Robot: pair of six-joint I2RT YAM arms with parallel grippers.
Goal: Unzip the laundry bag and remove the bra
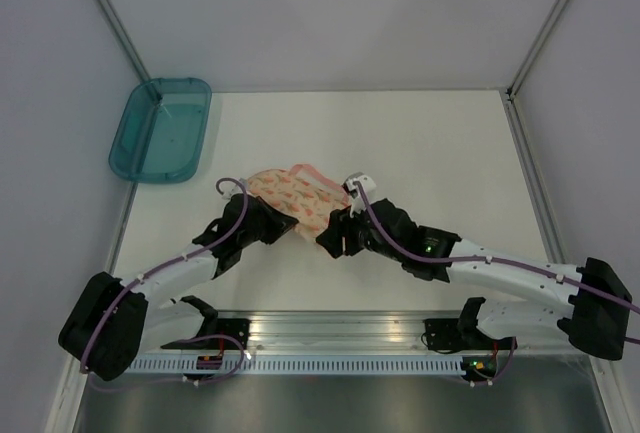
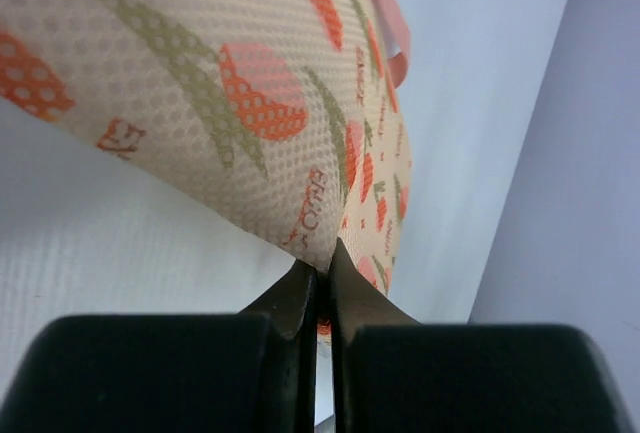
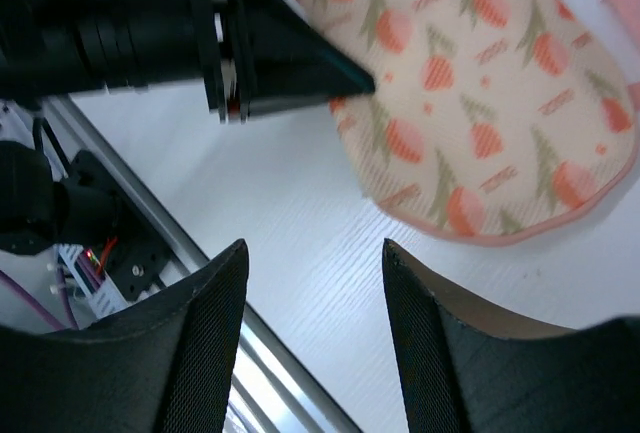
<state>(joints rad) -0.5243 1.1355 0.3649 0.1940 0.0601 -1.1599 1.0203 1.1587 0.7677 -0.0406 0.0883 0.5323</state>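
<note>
The laundry bag [image 1: 292, 193] is a cream-peach pouch with orange-red shapes and a pink loop, lying mid-table. My left gripper [image 1: 290, 225] is shut on the bag's near edge; in the left wrist view its jaws pinch the fabric [image 2: 322, 261] and the bag [image 2: 230, 83] covers the upper left and middle of the frame. My right gripper [image 1: 330, 238] is open and empty just right of the bag's near end; in the right wrist view it [image 3: 315, 253] hovers over bare table, with the bag [image 3: 480, 93] ahead and the left gripper [image 3: 290, 68] on its edge. The bra is hidden.
A teal plastic tray [image 1: 160, 129] sits at the table's far left. The aluminium rail [image 1: 340, 338] with the arm bases runs along the near edge. Grey walls enclose the table on three sides.
</note>
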